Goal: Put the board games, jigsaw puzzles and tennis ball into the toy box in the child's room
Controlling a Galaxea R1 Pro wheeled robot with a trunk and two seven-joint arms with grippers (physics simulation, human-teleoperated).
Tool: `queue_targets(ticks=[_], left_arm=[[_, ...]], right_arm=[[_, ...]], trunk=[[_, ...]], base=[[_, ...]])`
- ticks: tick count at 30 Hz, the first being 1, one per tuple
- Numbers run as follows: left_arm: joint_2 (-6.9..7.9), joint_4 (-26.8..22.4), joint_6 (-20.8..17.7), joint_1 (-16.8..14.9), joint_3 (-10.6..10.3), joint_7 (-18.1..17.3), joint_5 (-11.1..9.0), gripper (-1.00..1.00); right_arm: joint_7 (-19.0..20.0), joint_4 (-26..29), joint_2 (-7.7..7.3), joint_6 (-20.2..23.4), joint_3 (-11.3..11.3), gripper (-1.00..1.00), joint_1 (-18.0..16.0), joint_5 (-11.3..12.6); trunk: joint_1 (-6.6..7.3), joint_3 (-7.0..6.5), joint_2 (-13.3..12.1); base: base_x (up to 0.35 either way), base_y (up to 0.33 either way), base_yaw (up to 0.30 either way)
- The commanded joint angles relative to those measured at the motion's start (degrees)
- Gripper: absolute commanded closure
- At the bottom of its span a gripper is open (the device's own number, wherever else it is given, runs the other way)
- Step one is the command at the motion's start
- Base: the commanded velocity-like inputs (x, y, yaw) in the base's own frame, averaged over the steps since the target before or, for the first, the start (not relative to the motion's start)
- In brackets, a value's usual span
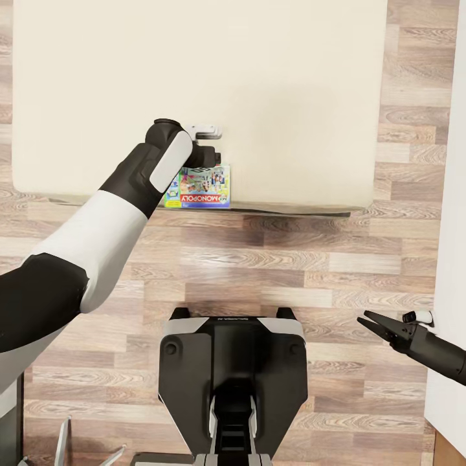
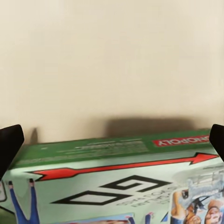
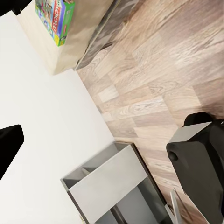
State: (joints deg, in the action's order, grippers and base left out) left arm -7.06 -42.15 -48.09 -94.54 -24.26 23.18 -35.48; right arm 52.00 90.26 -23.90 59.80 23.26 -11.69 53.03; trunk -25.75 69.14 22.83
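Note:
One board game [image 1: 202,188], a multicoloured box printed "MONOPOLY", lies flat on the beige bed [image 1: 194,65] at its near edge. My left gripper [image 1: 208,157] hovers just above the box's far side. In the left wrist view the left gripper [image 2: 112,142] is open, one dark fingertip at each picture edge and the green-sided board game [image 2: 116,177] close beneath them. My right gripper [image 1: 362,317] hangs open over the floor at the lower right, holding nothing. From the right wrist view the board game [image 3: 53,18] sits on the bed [image 3: 70,44] corner.
Wood floor [image 1: 291,259] lies between the bed and my base [image 1: 233,382]. A white surface [image 1: 453,194] runs along the right edge. A grey open shelf unit [image 3: 107,182] stands by the white wall on my left side.

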Motion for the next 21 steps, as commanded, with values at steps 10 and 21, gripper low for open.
queue_targets(ticks=[10, 21], left_arm=[[-0.51, -0.47, 0.01, 0.23, -0.67, 0.63, -0.44, -1.0], [-0.16, -0.47, 0.09, 0.29, -1.62, 0.7, -0.37, -1.0]], right_arm=[[0.32, -0.01, 0.66, 0.2, 1.51, -1.0, -0.09, -0.17], [0.38, 0.0, 0.43, 0.2, 2.88, -1.0, -0.06, -0.13]], trunk=[[-0.04, 0.05, 0.09], [-0.04, 0.05, 0.09]], base=[[0.0, 0.0, 0.0], [0.0, 0.0, 0.0]])
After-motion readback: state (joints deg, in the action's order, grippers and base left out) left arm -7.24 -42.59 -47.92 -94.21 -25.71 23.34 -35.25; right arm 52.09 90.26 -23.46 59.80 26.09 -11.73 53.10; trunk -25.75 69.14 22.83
